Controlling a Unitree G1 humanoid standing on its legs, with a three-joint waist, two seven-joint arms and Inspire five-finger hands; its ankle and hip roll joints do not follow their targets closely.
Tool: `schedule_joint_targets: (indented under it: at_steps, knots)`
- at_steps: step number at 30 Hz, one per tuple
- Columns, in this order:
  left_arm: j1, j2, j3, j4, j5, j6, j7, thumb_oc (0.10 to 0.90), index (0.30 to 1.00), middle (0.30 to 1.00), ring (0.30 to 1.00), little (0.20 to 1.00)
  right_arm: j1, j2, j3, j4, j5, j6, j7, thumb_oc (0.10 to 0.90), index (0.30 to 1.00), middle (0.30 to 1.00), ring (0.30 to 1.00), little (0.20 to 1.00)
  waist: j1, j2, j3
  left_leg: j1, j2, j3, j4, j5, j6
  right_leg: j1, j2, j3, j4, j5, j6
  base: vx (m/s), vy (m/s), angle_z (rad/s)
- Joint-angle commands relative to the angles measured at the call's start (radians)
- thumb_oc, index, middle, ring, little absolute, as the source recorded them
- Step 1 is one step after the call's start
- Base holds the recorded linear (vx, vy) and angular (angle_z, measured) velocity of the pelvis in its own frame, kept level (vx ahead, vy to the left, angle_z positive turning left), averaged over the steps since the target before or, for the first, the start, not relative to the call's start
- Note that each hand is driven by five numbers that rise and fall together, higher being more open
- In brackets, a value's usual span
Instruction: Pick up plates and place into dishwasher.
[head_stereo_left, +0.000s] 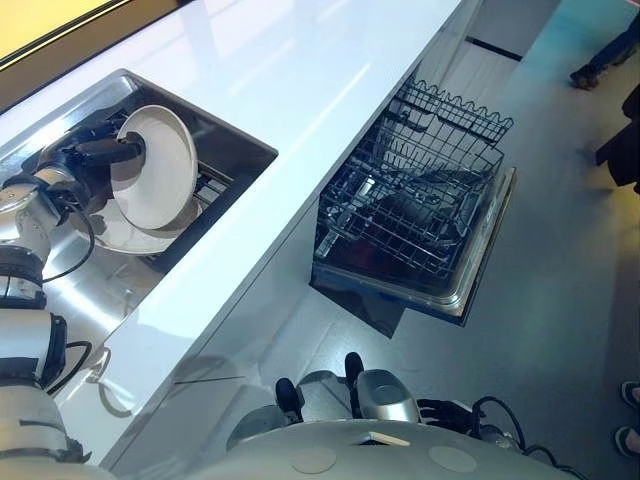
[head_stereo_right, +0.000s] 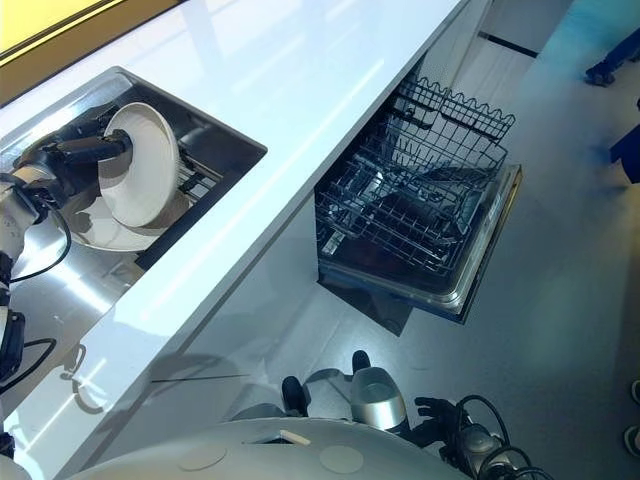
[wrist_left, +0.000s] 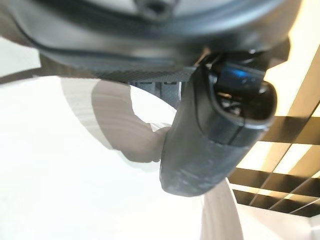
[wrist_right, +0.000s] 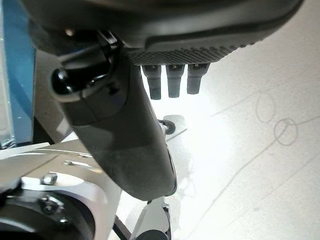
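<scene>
The white counter (head_stereo_left: 300, 90) lies bare between the sink (head_stereo_left: 236, 148) and the open dishwasher rack (head_stereo_left: 420, 215), whose slots seem mostly free.

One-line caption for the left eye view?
Left hand holds a white plate on edge over the sink, a second plate lying beneath; the dishwasher rack stands pulled out.

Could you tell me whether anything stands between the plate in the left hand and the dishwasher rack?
Nothing visible blocks it. The left hand holds the white plate tilted above the sink; between it and the pulled-out dishwasher rack lies only the white countertop, which the plate must pass over.
</scene>
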Motion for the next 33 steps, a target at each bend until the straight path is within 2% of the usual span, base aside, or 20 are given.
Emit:
schedule_joint_targets:
  at_steps: [1,4,6,7,9,10,11,15,17,19,22,24,26,28,30,31,32,33]
  knots:
    - [-0.179,0.098,0.018,-0.072,0.047,-0.197,0.094,0.1,0.3,0.3,0.3,0.2,0.016,-0.069,-0.021,-0.028,0.125,-0.068,-0.043,0.8,0.9,0.9,0.9,0.9,-0.03,0.064,-0.084,-0.081,-0.026,0.036,0.111,-0.13,-0.022,-0.076,-0.002,0.018,0.098,-0.006,0.102,-0.05,-0.023,-0.02]
    - [-0.207,0.127,0.0,-0.139,0.174,-0.27,0.254,0.1,0.3,0.3,0.3,0.2,-0.007,-0.089,-0.062,-0.091,0.241,-0.103,-0.099,0.8,0.9,0.9,0.9,0.9,-0.031,0.065,-0.087,-0.076,-0.025,0.04,0.107,-0.127,-0.025,-0.069,-0.001,0.022,0.096,-0.001,0.098,-0.08,-0.023,-0.03]
    - [-0.229,0.145,-0.012,-0.17,0.22,-0.297,0.319,0.1,0.3,0.3,0.3,0.2,-0.013,-0.099,-0.085,-0.118,0.281,-0.113,-0.134,0.8,0.9,0.9,0.9,0.9,-0.034,0.067,-0.091,-0.069,-0.026,0.042,0.102,-0.129,-0.025,-0.064,0.0,0.025,0.099,-0.005,0.098,-0.08,-0.021,-0.04]
    - [-0.248,0.166,-0.016,-0.202,0.294,-0.33,0.413,0.1,0.3,0.3,0.3,0.2,-0.016,-0.108,-0.118,-0.143,0.291,-0.119,-0.174,0.8,0.9,0.9,0.9,0.9,-0.036,0.068,-0.098,-0.069,-0.024,0.046,0.1,-0.124,-0.029,-0.064,0.002,0.028,0.098,0.0,0.096,-0.11,-0.048,-0.02]
    - [-0.281,0.195,-0.025,-0.253,0.325,-0.385,0.526,0.1,0.3,0.3,0.3,0.2,-0.021,-0.123,-0.177,-0.155,0.301,-0.11,-0.247,0.8,0.9,0.9,0.9,0.9,-0.039,0.069,-0.107,-0.058,-0.022,0.049,0.089,-0.124,-0.031,-0.059,0.002,0.028,0.102,-0.004,0.098,-0.11,-0.06,0.0]
    - [-0.284,0.199,-0.024,-0.26,0.331,-0.389,0.539,0.1,0.3,0.3,0.3,0.2,-0.023,-0.124,-0.185,-0.156,0.3,-0.106,-0.255,0.8,0.9,0.9,0.9,0.9,-0.037,0.069,-0.11,-0.062,-0.021,0.051,0.088,-0.119,-0.033,-0.062,0.004,0.03,0.1,0.002,0.096,-0.11,-0.069,0.04]
    - [-0.29,0.207,-0.014,-0.312,0.351,-0.419,0.621,0.1,0.3,0.3,0.3,0.2,-0.024,-0.134,-0.237,-0.144,0.311,-0.091,-0.306,0.8,0.9,0.9,0.9,0.9,-0.038,0.07,-0.117,-0.051,-0.02,0.047,0.078,-0.121,-0.034,-0.056,0.006,0.033,0.104,-0.01,0.095,-0.1,-0.064,0.05]
    - [-0.286,0.204,0.01,-0.383,0.368,-0.451,0.71,0.1,0.3,0.3,0.3,0.2,-0.029,-0.151,-0.307,-0.121,0.33,-0.058,-0.396,0.8,0.9,0.9,0.9,0.9,-0.037,0.07,-0.127,-0.04,-0.018,0.041,0.063,-0.118,-0.035,-0.051,0.014,0.037,0.11,-0.021,0.091,-0.09,-0.074,0.06]
    - [-0.285,0.205,0.016,-0.468,0.394,-0.451,0.776,0.1,0.3,0.3,0.3,0.2,-0.039,-0.198,-0.405,-0.1,0.353,-0.078,-0.539,0.8,0.9,0.9,0.9,0.9,-0.036,0.07,-0.137,-0.037,-0.013,0.034,0.056,-0.11,-0.038,-0.053,0.023,0.037,0.122,-0.023,0.087,-0.13,-0.123,0.01]
    - [-0.277,0.208,0.009,-0.584,0.449,-0.41,0.856,0.1,0.3,0.3,0.3,0.2,-0.058,-0.26,-0.478,-0.169,0.345,-0.12,-0.668,0.8,0.9,0.9,0.9,0.9,-0.035,0.071,-0.139,-0.026,-0.01,0.023,0.051,-0.112,-0.04,-0.044,0.03,0.035,0.133,-0.046,0.083,-0.13,-0.129,0.01]
    - [-0.239,0.211,0.031,-0.719,0.519,-0.345,0.924,0.1,0.3,0.3,0.3,0.2,-0.072,-0.273,-0.485,-0.371,0.324,-0.147,-0.761,0.8,0.9,0.9,0.9,0.9,-0.031,0.072,-0.138,-0.023,-0.006,0.013,0.046,-0.106,-0.044,-0.033,0.037,0.031,0.127,-0.065,0.068,-0.13,-0.113,-0.02]
    - [-0.192,0.225,0.079,-0.81,0.574,-0.311,0.928,0.1,0.3,0.3,0.3,0.2,-0.077,-0.261,-0.477,-0.575,0.312,-0.218,-0.702,0.8,0.9,0.9,0.9,0.9,-0.026,0.071,-0.146,-0.024,-0.003,0.004,0.037,-0.095,-0.049,-0.012,0.046,0.025,0.098,-0.088,0.051,-0.15,-0.152,-0.07]
    - [-0.134,0.221,0.126,-0.839,0.575,-0.326,0.905,0.1,0.3,0.3,0.3,0.2,-0.083,-0.249,-0.46,-0.761,0.329,-0.253,-0.582,0.8,0.9,0.9,0.9,0.9,-0.02,0.07,-0.154,-0.031,0.001,-0.003,0.03,-0.08,-0.054,-0.003,0.054,0.016,0.074,-0.092,0.04,-0.15,-0.155,-0.1]
    - [-0.078,0.207,0.162,-0.84,0.571,-0.362,0.887,0.1,0.3,0.3,0.3,0.2,-0.089,-0.239,-0.443,-0.871,0.325,-0.257,-0.519,0.8,0.9,0.9,0.9,0.9,-0.015,0.07,-0.164,-0.034,0.006,-0.004,0.024,-0.074,-0.056,0.0,0.06,0.007,0.065,-0.098,0.034,-0.1,-0.126,-0.11]
    - [0.042,0.145,0.233,-0.848,0.562,-0.445,0.842,0.1,0.3,0.3,0.3,0.2,-0.117,-0.218,-0.412,-1.034,0.388,-0.287,-0.333,0.8,0.9,0.9,0.9,0.9,-0.001,0.066,-0.177,-0.037,0.014,-0.014,0.011,-0.062,-0.062,0.007,0.072,-0.012,0.049,-0.113,0.022,-0.11,-0.174,-0.09]
    - [0.09,0.113,0.255,-0.858,0.566,-0.476,0.834,0.1,0.3,0.3,0.3,0.2,-0.135,-0.222,-0.392,-1.088,0.412,-0.287,-0.28,0.8,0.9,0.9,0.9,0.9,0.004,0.065,-0.181,-0.038,0.016,-0.02,0.01,-0.059,-0.064,0.011,0.077,-0.018,0.045,-0.117,0.017,-0.07,-0.127,-0.02]
    - [0.1,0.111,0.263,-0.861,0.567,-0.478,0.833,0.1,0.3,0.3,0.3,0.2,-0.134,-0.224,-0.391,-1.089,0.415,-0.287,-0.276,0.8,0.9,0.9,0.9,0.9,0.001,0.067,-0.182,-0.038,0.016,-0.021,0.01,-0.059,-0.065,0.011,0.077,-0.019,0.044,-0.117,0.016,-0.09,-0.148,0.02]
    - [0.144,0.041,0.26,-0.86,0.584,-0.528,0.816,0.1,0.3,0.3,0.3,0.2,-0.188,-0.255,-0.35,-1.186,0.46,-0.281,-0.224,0.8,0.9,0.9,0.9,0.9,0.013,0.061,-0.187,-0.041,0.021,-0.03,0.008,-0.053,-0.069,0.019,0.086,-0.028,0.033,-0.128,0.006,-0.1,-0.144,0.03]
